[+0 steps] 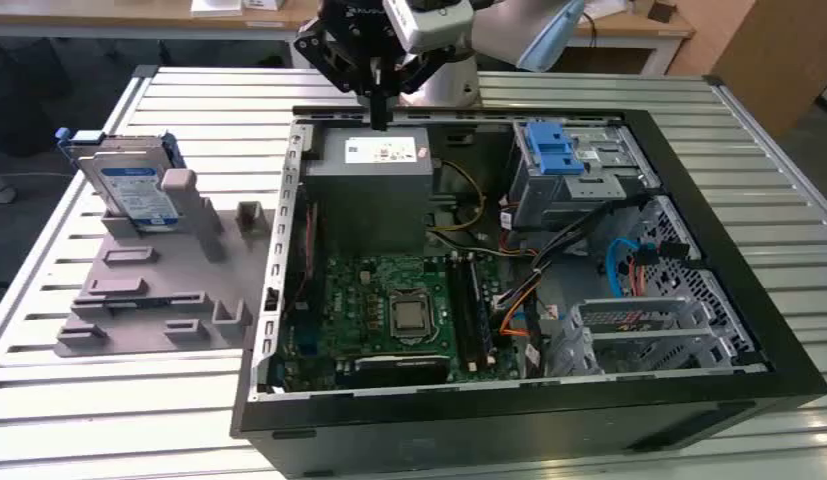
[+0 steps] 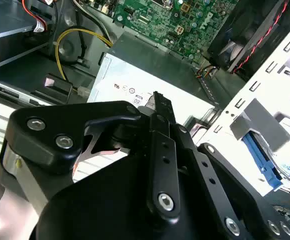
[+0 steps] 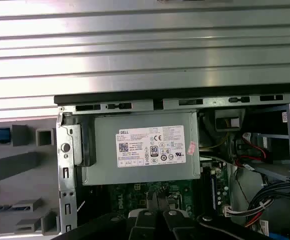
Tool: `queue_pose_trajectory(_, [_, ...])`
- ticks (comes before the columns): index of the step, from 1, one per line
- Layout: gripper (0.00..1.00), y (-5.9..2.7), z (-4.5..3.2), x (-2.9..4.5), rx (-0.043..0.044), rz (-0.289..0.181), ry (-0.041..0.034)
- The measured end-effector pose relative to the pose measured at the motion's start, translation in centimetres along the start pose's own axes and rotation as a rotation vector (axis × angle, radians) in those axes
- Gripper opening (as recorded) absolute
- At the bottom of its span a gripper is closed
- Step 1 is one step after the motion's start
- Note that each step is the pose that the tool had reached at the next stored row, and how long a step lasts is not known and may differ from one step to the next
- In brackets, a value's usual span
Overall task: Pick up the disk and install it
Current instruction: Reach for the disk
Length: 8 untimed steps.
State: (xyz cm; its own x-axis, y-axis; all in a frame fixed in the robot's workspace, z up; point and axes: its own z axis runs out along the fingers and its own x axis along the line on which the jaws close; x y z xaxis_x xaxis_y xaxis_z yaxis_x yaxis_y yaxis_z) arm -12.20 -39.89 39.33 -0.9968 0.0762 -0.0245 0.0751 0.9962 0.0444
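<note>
A slatted metal table (image 1: 186,100) is seen in the exterior view, and most of it is taken up by an open computer case (image 1: 520,425) laid on its side. Beside the case, toward the exterior view's left, a grey holder (image 1: 146,300) with upright posts is laid on the table. Inside the case, at the far corner on the exterior view's left, a grey box (image 1: 373,195) with a white sticker is mounted.

The disk (image 1: 130,190) is stood on edge at the far end of the holder, near upright. Its label is turned toward the exterior camera and a blue frame is shown along its edges. It has not yet been picked up. Its long axis is judged to run upward rather than along the table, though this is not certain.

The gripper (image 1: 380,118) is held above the far edge of the grey box, pointed down, and appears clear of it. Its fingers (image 3: 152,207) are seen pressed together in both wrist views, with nothing between them.

For the pick-up, one relation matters. The disk lies well apart from the gripper, off toward the exterior view's left and lower, outside the case, with the case wall between the two.
</note>
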Motion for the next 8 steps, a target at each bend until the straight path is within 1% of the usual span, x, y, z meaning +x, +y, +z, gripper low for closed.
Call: queue_pose_trajectory(8, [0.11,-0.01,0.01,0.22,0.0005,0.000,0.0000])
